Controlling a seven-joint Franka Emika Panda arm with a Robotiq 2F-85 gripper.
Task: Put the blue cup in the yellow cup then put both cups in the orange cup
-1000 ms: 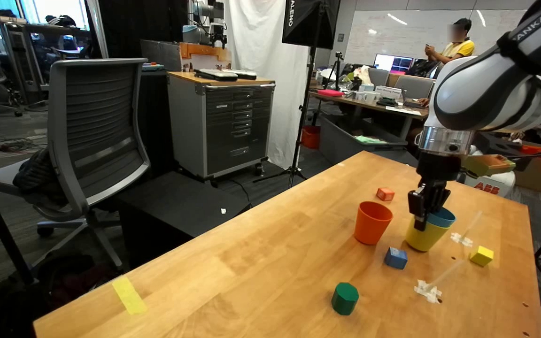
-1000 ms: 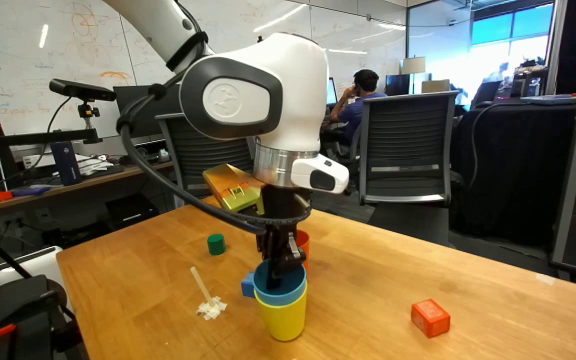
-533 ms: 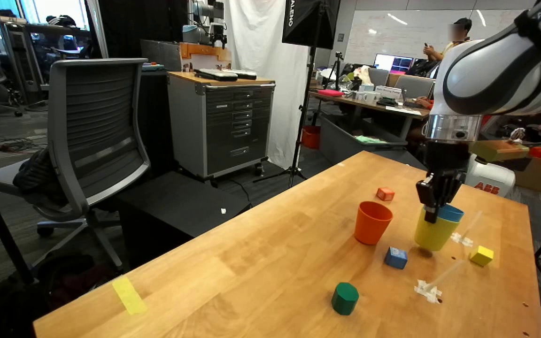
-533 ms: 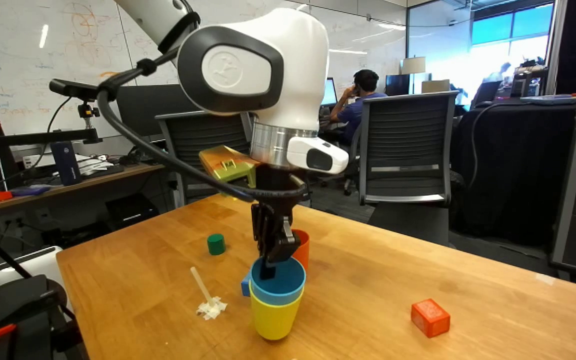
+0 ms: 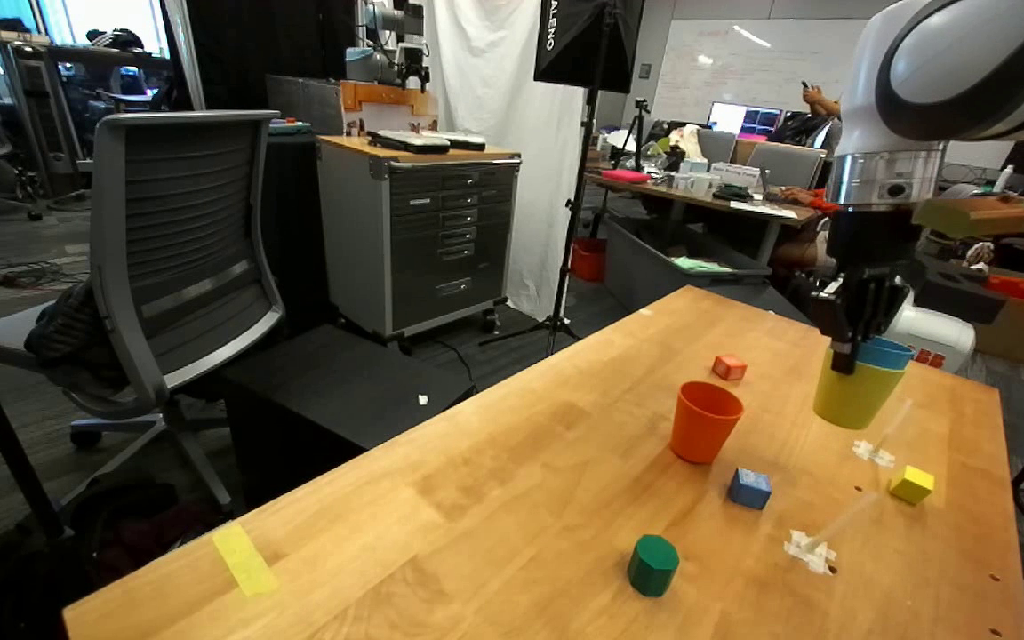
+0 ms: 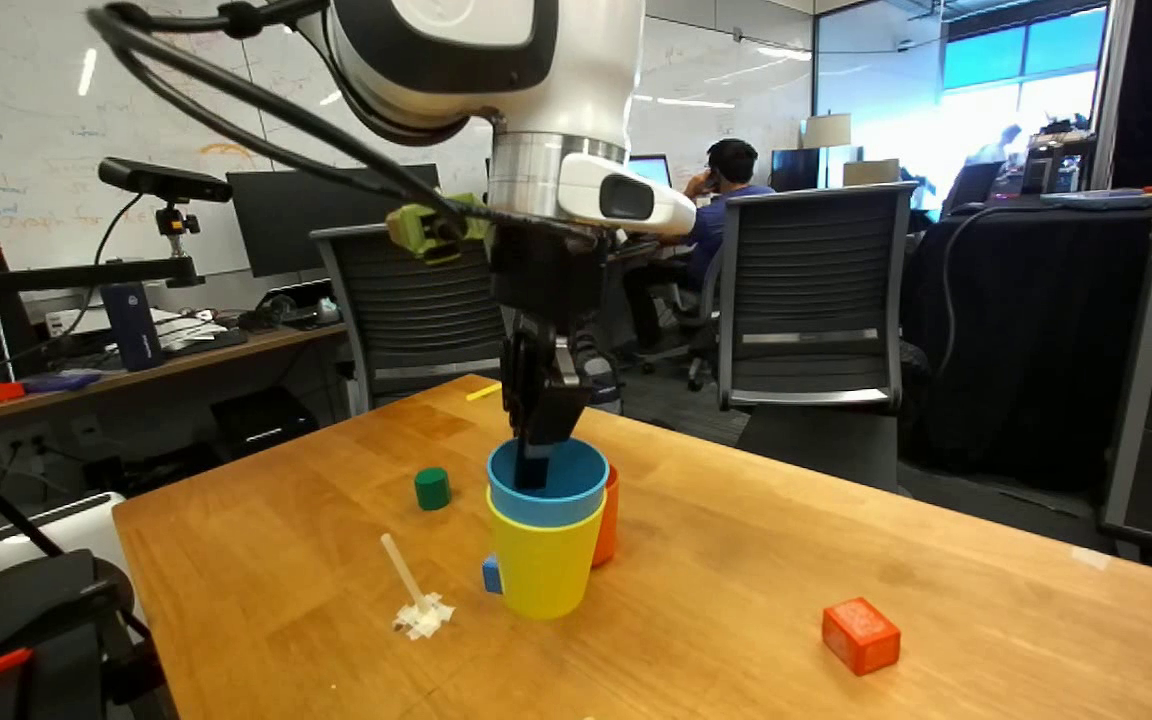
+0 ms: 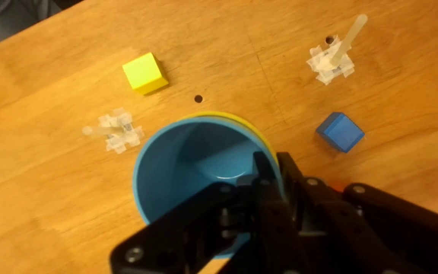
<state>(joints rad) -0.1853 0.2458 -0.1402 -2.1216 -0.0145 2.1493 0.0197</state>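
The blue cup (image 6: pixel 546 508) sits nested in the yellow cup (image 6: pixel 544 570), its rim standing above the yellow rim. My gripper (image 7: pixel 271 161) is shut on the near walls of both cups, one finger inside the blue cup and one outside the yellow cup. It holds the pair upright, lifted above the table. In an exterior view the yellow cup (image 5: pixel 852 400) hangs to the right of and behind the orange cup (image 5: pixel 703 427). The orange cup stands upright and open on the table. In an exterior view it is partly hidden behind the held cups (image 6: pixel 608 520).
A blue block (image 5: pixel 749 489) lies close to the orange cup. An orange block (image 5: pixel 729 367) lies behind it. A yellow block (image 5: pixel 911 484) and a green block (image 5: pixel 652 566) are on the table. Two thin sticks stand up from white tape patches (image 5: pixel 874 453).
My gripper has risen with the nested blue and yellow cups, which stood on the table one second ago. They moved up and away from the orange cup, which has not moved.
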